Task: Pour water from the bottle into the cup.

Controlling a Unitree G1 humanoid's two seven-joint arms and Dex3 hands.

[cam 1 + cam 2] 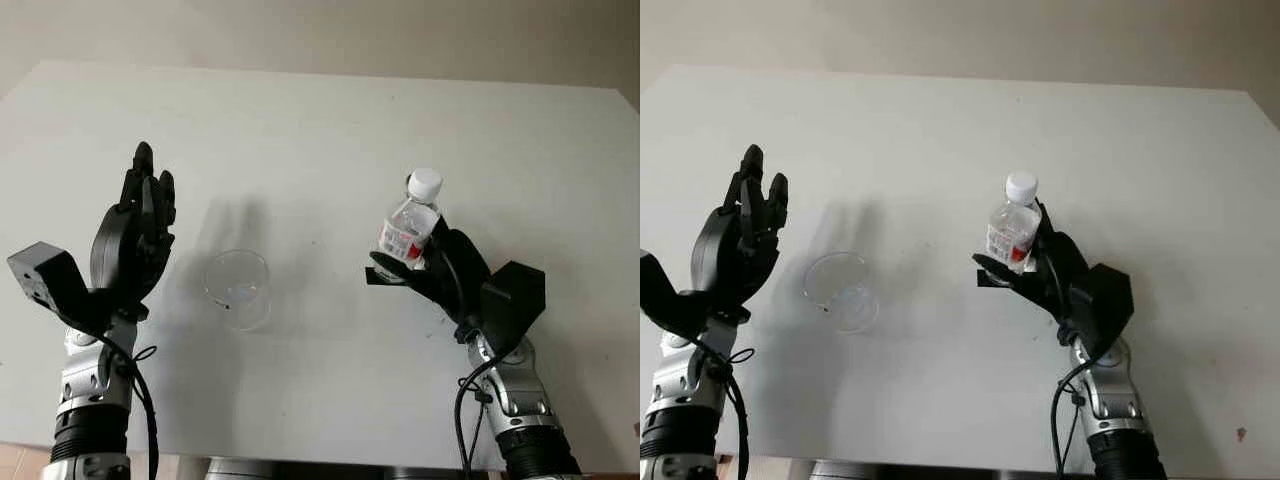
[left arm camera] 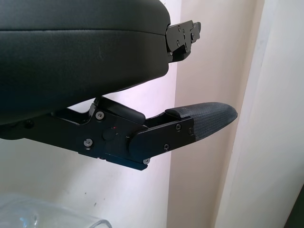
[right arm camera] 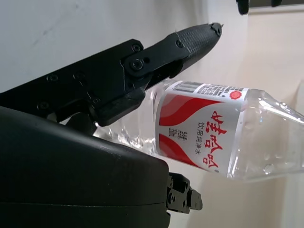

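A small clear water bottle (image 1: pixel 411 226) with a white cap and a red-and-white label stands nearly upright right of centre, and my right hand (image 1: pixel 432 268) is open around its lower body. The label and the black fingers (image 3: pixel 142 61) around the bottle show up close in the right wrist view. A clear plastic cup (image 1: pixel 238 288) sits on the white table (image 1: pixel 320 130) left of the bottle, a hand's width away. My left hand (image 1: pixel 135 235) is open, raised upright just left of the cup, apart from it. The cup's rim (image 2: pixel 47 216) shows in the left wrist view.
The table's far edge meets a beige wall at the back. Its right edge runs near the right side of the head views. Bare tabletop lies behind and between the cup and bottle.
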